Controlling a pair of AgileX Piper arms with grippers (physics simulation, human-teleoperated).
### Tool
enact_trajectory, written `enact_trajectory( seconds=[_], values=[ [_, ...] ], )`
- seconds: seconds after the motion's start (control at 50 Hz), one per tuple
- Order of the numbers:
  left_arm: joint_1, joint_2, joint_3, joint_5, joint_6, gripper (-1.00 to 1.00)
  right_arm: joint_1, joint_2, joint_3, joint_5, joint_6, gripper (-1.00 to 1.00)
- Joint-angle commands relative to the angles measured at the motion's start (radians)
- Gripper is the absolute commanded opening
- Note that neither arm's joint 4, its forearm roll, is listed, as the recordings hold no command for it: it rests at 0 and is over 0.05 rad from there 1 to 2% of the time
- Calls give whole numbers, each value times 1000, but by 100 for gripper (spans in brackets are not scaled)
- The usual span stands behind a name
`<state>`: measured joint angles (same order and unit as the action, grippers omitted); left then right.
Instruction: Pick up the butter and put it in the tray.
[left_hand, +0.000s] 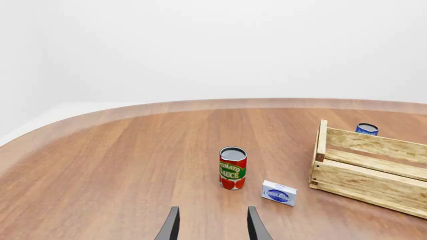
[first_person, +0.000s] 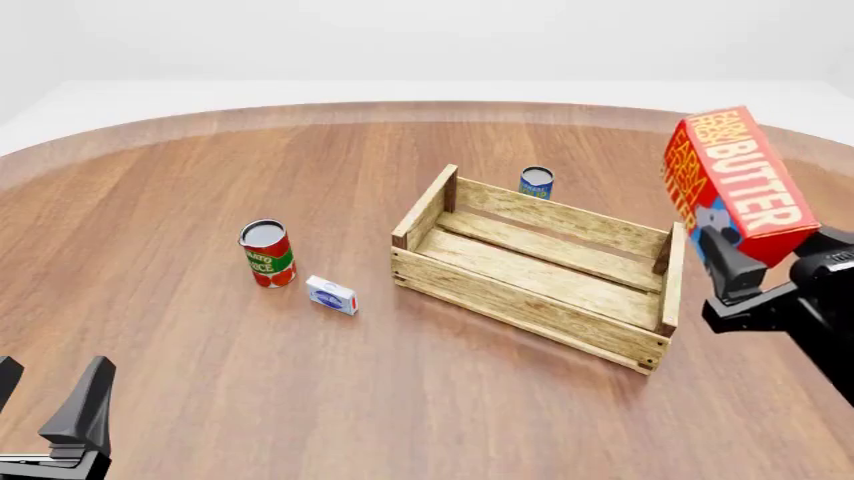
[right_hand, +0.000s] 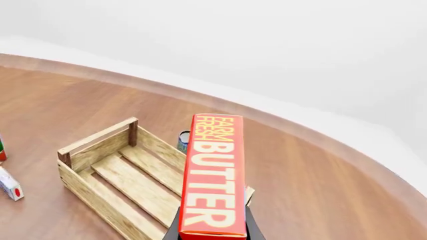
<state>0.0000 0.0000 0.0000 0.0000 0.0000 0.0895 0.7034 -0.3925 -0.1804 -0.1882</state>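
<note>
A: Why is the butter (first_person: 738, 186) up in the air?

B: The right gripper (first_person: 742, 262) has its jaws pinching the carton's lower end, so it stands tall above them, clear of the worktop (first_person: 200, 380), ready to carry over.

A: And the tray (first_person: 531, 300)?

B: Just beside those jaws, open side up, nothing in it. The left gripper (left_hand: 212, 226) idles with jaws spread, facing the tomato can (left_hand: 232, 168).

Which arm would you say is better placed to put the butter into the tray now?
The right: its claw already holds the butter lifted beside the tray. The left claw hangs open, far off.
</note>
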Motion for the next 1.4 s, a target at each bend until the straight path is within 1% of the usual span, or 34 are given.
enact_trajectory(
  seconds=[0.02,0.26,0.38,0.46,0.76,1.12,1.4],
  values=[
    [0,0,0,0,0,100,47,120,-47,-88,26,-100],
    [0,0,0,0,0,100,76,246,-78,-169,28,-100],
    [0,0,0,0,0,100,92,307,-107,-193,27,-100],
    [0,0,0,0,0,100,93,364,-117,-232,29,-100],
    [0,0,0,0,0,100,114,531,-187,-296,40,-100],
    [0,0,0,0,0,100,135,650,-251,-309,58,-100],
    [0,0,0,0,0,100,152,752,-287,-348,80,-100]
  ],
)
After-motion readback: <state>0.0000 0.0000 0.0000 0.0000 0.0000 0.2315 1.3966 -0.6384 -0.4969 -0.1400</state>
